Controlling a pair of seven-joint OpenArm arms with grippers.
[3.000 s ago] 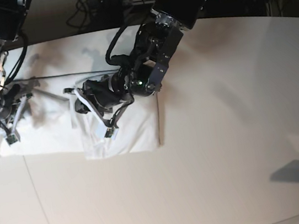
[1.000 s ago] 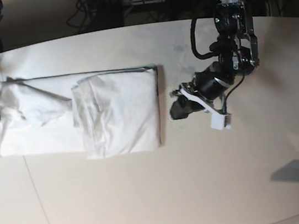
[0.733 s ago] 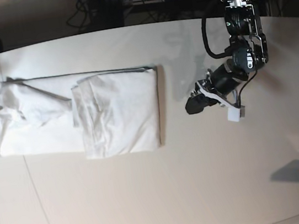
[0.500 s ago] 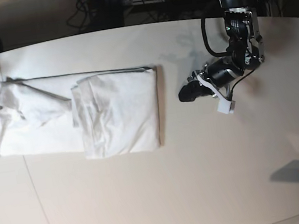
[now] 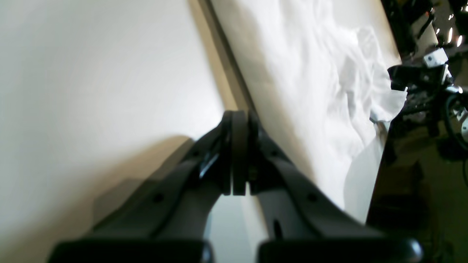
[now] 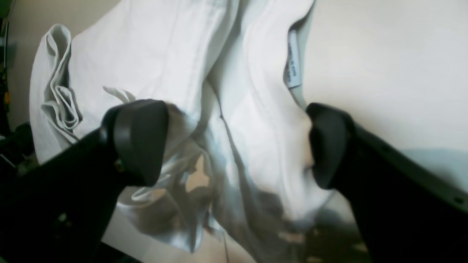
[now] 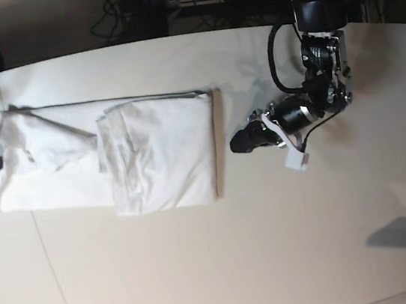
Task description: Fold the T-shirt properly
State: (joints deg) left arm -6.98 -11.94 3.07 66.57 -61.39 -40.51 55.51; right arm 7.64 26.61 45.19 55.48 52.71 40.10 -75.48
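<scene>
The T-shirt [image 7: 113, 157] is lying partly folded on the desk [image 7: 225, 255], its doubled section ending in a straight edge. Just beyond that edge the left end effector [image 7: 243, 141] is hovering over bare desk, fingers pressed together, holding nothing. The right end effector [image 6: 234, 146] is standing spread wide over the crumpled collar end, gripping nothing. A small white tag [image 6: 292, 67] is showing inside the collar; its print is too blurred to read.
</scene>
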